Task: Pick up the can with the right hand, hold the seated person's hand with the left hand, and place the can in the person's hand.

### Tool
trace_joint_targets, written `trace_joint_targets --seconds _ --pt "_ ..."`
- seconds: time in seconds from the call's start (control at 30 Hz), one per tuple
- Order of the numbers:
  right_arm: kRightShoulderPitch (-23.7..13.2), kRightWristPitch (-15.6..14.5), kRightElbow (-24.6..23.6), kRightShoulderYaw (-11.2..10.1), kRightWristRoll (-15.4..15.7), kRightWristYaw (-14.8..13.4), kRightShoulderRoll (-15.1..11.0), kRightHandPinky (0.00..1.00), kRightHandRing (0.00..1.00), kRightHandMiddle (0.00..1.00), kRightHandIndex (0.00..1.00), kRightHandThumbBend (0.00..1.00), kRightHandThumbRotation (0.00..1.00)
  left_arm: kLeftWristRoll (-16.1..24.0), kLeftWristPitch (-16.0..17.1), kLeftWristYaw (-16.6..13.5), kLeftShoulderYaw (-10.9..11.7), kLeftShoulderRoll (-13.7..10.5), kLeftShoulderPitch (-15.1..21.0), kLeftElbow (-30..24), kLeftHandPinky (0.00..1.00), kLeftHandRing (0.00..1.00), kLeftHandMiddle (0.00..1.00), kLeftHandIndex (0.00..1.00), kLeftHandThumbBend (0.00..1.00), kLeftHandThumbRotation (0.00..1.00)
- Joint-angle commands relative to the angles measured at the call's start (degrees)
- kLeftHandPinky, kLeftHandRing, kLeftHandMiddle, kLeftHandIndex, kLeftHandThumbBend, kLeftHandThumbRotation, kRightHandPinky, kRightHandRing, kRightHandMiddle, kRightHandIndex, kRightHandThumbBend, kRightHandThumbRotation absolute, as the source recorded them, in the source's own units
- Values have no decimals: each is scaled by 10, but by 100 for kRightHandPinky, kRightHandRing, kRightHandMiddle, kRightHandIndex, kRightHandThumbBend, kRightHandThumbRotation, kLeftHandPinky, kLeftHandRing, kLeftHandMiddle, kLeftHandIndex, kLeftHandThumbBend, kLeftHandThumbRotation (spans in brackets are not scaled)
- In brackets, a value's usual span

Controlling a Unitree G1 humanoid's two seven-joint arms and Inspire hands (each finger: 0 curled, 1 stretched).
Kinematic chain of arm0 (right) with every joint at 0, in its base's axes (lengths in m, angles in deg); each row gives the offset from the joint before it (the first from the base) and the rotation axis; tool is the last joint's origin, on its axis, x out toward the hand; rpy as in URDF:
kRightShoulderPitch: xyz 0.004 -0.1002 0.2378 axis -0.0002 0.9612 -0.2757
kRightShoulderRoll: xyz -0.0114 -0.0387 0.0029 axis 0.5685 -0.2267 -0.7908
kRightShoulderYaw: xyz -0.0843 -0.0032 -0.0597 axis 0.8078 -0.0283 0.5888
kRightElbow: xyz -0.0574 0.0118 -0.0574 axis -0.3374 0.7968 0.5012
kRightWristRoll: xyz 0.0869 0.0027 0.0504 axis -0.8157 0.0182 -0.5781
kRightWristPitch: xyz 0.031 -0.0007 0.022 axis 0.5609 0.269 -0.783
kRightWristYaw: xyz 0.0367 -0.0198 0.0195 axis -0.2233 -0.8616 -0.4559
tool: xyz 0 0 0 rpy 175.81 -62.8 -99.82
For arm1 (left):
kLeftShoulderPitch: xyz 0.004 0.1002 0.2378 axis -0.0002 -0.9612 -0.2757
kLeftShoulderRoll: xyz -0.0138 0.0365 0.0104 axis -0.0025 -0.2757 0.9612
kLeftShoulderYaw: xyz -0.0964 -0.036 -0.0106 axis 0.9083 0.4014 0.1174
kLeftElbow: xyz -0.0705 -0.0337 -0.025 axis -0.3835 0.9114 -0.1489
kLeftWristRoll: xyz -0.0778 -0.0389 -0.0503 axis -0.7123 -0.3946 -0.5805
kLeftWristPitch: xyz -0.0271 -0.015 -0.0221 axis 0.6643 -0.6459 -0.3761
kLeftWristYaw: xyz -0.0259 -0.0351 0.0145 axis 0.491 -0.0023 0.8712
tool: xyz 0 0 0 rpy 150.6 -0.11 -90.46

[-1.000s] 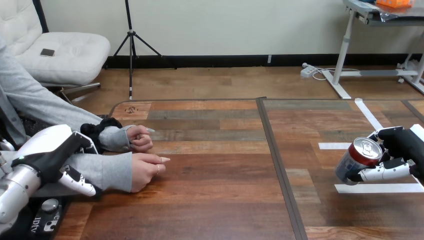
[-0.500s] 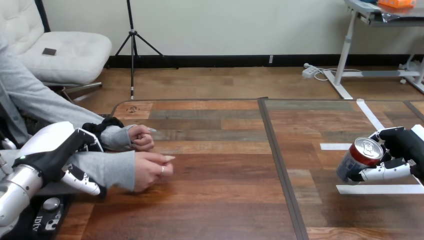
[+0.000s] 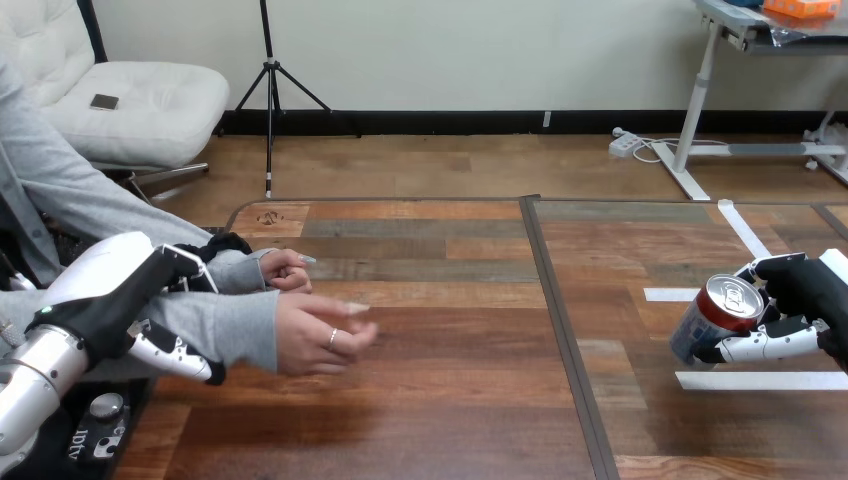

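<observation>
Finding: the right hand (image 3: 812, 292) is closed round the can (image 3: 706, 332), fingers curled round the far side and thumb across the near side, and holds it just clear of the desk (image 3: 440, 400) at the right edge, between 2 white tape strips (image 3: 760, 380). The can's long axis is tilted, its silver top leaning up and toward the right. The left hand (image 3: 105, 300) is clamped on the person's forearm (image 3: 235, 325) close behind the cuff of the grey sleeve: the white shell lies over the top and the fingers (image 3: 172, 352) wrap beneath. The person's nearer hand (image 3: 322, 335) projects past that grip toward the desk's middle, fingers loosely curled, with no upturned palm that can be made out. The person's farther hand (image 3: 285, 270) rests behind it and takes no part. Governing relation: the receiving hand lies well apart from the can, directly to its left, on the other side of the dark seam (image 3: 560, 330) that divides the desk. Assessment: pick-up and hold appear done; the delivery is not. The coming move should be a leftward carry across the seam, the can brought upright, and the person's fingers will need to open first.
</observation>
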Motion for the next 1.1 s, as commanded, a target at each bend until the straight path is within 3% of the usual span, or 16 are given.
trace_joint_targets --seconds 0.0,0.2,0.43,1.07 --pt "-28 18 -23 -10 -5 -8 10 24 29 35 41 83 0 -37 39 -8 41 -2 50 -81 14 18 25 43 91 0" --pt "-29 1 -27 -8 -2 -15 12 25 30 36 42 83 0 -43 32 -1 49 2 44 -104 16 21 28 42 90 0" --pt "-30 14 -23 -11 -8 -7 13 20 25 33 41 83 0 -43 25 -5 55 5 40 -125 17 22 30 42 92 0" --pt "-31 22 -22 -14 -14 -2 20 23 27 35 41 83 0 -57 21 5 65 16 34 -165 14 17 26 41 93 0"
